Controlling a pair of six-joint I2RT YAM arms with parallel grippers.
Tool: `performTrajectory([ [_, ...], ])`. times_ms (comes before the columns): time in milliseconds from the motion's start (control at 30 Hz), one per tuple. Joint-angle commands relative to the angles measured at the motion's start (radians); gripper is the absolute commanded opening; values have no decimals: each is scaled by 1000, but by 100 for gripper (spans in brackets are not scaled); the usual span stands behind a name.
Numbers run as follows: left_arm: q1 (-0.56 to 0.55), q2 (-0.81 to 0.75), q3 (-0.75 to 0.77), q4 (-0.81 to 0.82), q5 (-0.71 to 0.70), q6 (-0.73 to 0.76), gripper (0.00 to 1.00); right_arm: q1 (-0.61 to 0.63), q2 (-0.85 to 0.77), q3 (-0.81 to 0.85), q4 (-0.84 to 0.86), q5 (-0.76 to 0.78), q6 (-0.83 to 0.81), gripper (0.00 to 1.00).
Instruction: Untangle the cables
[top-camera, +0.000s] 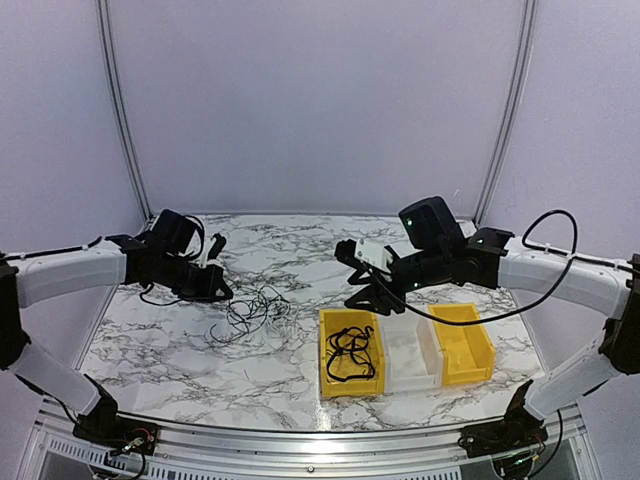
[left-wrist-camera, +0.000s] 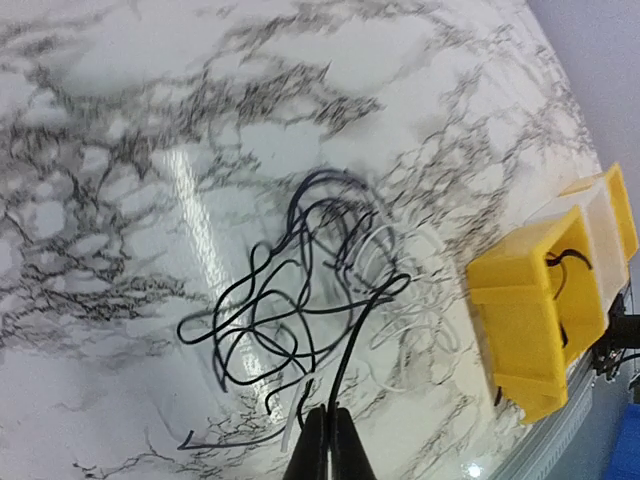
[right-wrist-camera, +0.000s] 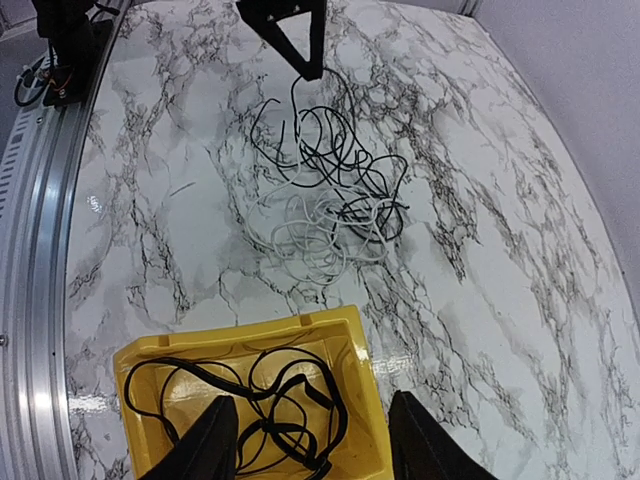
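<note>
The left gripper (left-wrist-camera: 328, 447), bottom centre of its wrist view, is closed on one black strand of the cables (left-wrist-camera: 305, 290), a black-and-white tangle lying mid-frame on the bench (left-wrist-camera: 120, 120). A pull could drag the whole knot along or cinch its crossings; the thin strand might also slip free. The right gripper (right-wrist-camera: 312, 450) hangs open and empty over a yellow bin (right-wrist-camera: 365, 350) at the bottom of its frame. That view separates white strands from black, which the top view blurs into one dark scribble.

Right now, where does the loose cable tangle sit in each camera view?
Top external: tangle left of centre.
Left wrist: tangle mid-picture, just above the shut left hand.
Right wrist: tangle upper middle.
Shared landmark: the yellow bin nearest it.
</note>
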Motion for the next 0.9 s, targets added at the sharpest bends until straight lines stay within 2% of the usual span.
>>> performTrajectory([
  [0, -2, -193, 94, -56, 11, 138, 0, 0, 21, 162, 30, -57, -3, 51],
  [200, -2, -306, 188, -88, 25, 238, 0, 8, 202, 476, 41, -131, 30, 52],
  [367, -8, -304, 247, -109, 53, 230, 0, 35, 387, 735, 36, -175, 61, 60],
  [533, -23, -310, 264, -108, 31, 229, 0, 69, 506, 834, 26, -212, 125, 68],
  [633, -26, -316, 260, -108, 30, 228, 0, 74, 536, 829, 41, -255, 183, 69],
  [767, -31, -326, 252, -108, 25, 226, 0, 81, 570, 813, 61, -190, 232, 63],
  [833, -31, -330, 246, -108, 14, 226, 0, 81, 591, 817, 66, -163, 245, 55],
  [867, -33, -331, 243, -106, 9, 227, 0, 80, 602, 823, 66, -152, 249, 46],
])
